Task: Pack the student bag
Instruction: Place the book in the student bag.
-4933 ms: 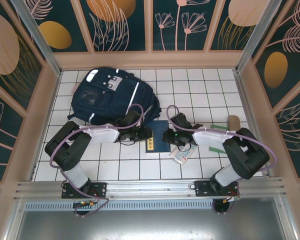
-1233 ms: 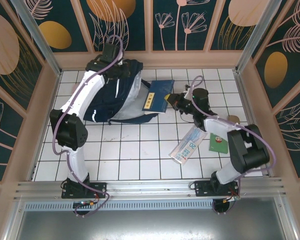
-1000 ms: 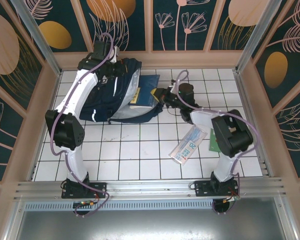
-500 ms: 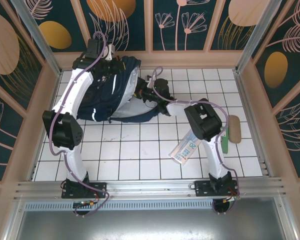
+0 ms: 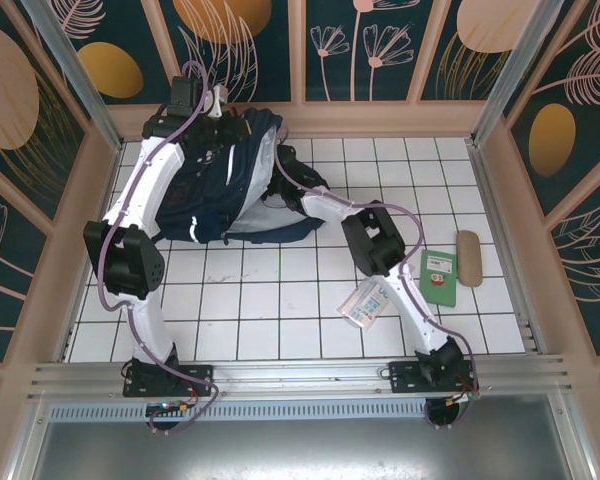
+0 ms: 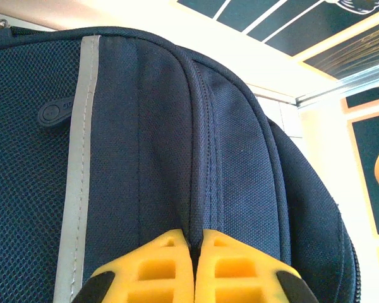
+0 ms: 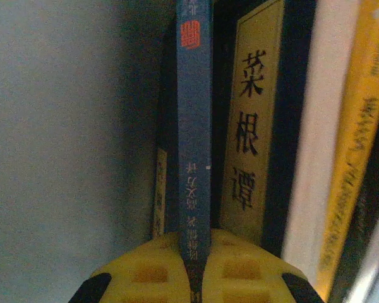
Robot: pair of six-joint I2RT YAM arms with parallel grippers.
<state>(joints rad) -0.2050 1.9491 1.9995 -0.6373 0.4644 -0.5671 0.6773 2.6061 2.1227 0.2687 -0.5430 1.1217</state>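
**A:** At the far left of the table (image 5: pixel 280 320) the student bag (image 5: pixel 205 195) slumps, its open side toward the right. It looks big, soft and floppy, so I'd expect it to sag wherever nothing holds it.

**B:** Then a stitched ridge is the place to grip. The left fingers (image 6: pixel 161 268) are pressed together on the seam (image 6: pixel 199 158) along its top edge.

**A:** The thin blue book (image 7: pixel 194 126) looks stiff and light. The right fingers (image 7: pixel 148 274) are clamped on its spine.

**B:** From above, the right arm ends in the bag's mouth and I cannot make out what it holds. The right wrist view gives the answer: the book stands just beside other books (image 7: pixel 252 126). The overhead view adds a green book (image 5: pixel 439 275) lying on the table, right, well apart from the bag.
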